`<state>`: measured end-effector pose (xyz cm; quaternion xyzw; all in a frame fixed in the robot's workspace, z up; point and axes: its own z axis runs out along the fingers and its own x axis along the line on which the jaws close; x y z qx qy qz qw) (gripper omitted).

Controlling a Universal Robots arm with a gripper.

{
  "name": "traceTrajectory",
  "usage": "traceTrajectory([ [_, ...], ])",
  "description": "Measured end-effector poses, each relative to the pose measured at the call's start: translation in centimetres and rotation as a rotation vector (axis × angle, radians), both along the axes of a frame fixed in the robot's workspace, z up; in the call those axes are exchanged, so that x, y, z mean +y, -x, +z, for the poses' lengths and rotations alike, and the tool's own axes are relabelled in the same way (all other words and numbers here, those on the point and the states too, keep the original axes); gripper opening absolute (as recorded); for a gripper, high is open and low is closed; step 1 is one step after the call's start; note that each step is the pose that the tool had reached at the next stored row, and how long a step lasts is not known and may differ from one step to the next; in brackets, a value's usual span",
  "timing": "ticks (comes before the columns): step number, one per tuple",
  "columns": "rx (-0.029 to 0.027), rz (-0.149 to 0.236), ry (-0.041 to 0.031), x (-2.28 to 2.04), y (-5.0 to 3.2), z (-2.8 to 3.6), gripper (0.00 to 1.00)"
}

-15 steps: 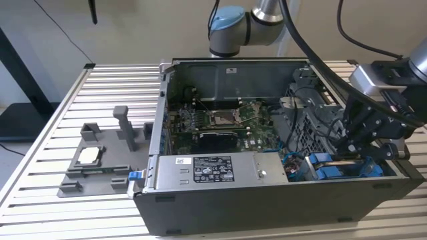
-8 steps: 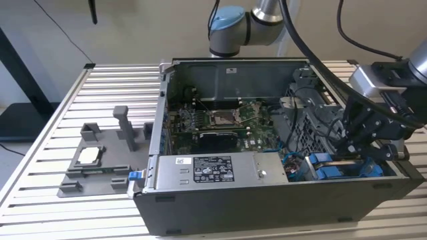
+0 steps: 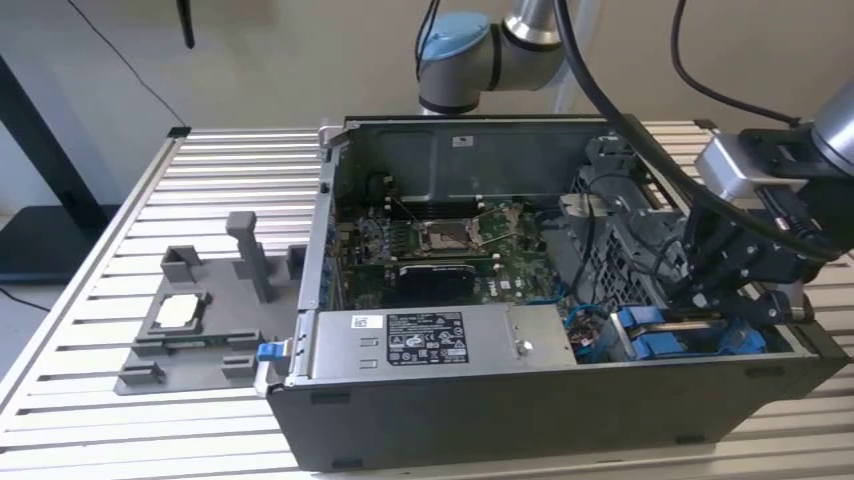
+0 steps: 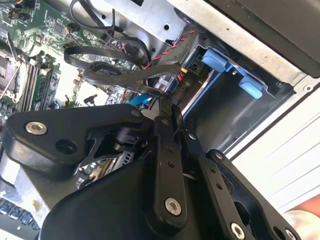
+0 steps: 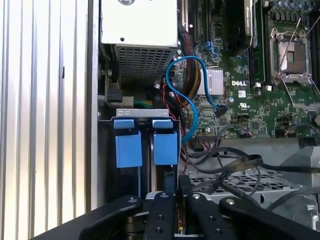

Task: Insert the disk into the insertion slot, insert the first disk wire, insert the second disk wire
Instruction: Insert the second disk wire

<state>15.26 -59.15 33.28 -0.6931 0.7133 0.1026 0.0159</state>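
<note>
The insertion slot (image 3: 694, 342) is the dark drive bay with bright blue clips at the case's front corner on the exterior view's right. Its rim (image 5: 145, 113) and blue clips (image 5: 128, 148) also show in the first wrist view, and its dark cavity (image 4: 235, 107) in the second. My gripper (image 3: 683, 298) reaches down into the case right beside this bay. Its black fingers (image 5: 161, 205) are pressed together, and the end of a black flat disk wire (image 5: 169, 179) sits at their tips (image 4: 169, 107). A blue wire (image 5: 192, 107) loops back to the motherboard. The disk shows in the bay.
Black flat wires (image 5: 240, 165) curl over the perforated cage next to the gripper. The grey labelled power-supply box (image 3: 427, 345) stands along the case's front. The green motherboard (image 3: 441, 240) fills the middle. A grey fixture (image 3: 200, 320) rests on the slatted table (image 3: 134, 200) at the exterior view's left.
</note>
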Motion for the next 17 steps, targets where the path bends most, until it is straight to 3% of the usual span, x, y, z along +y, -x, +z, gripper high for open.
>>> traceTrajectory([
  [4,-0.0001,0.000,-0.0013,-0.08,-0.03,-0.12,0.17],
  [5,0.0001,0.000,-0.0012,-0.13,-0.04,-0.11,0.24],
  [6,0.0007,0.000,-0.0016,-0.18,-0.06,-0.10,0.24],
  [11,0.0121,0.000,-0.0047,-0.48,-0.16,0.21,0.24],
  [17,0.0153,0.000,-0.0089,-0.54,-0.20,0.50,0.24],
])
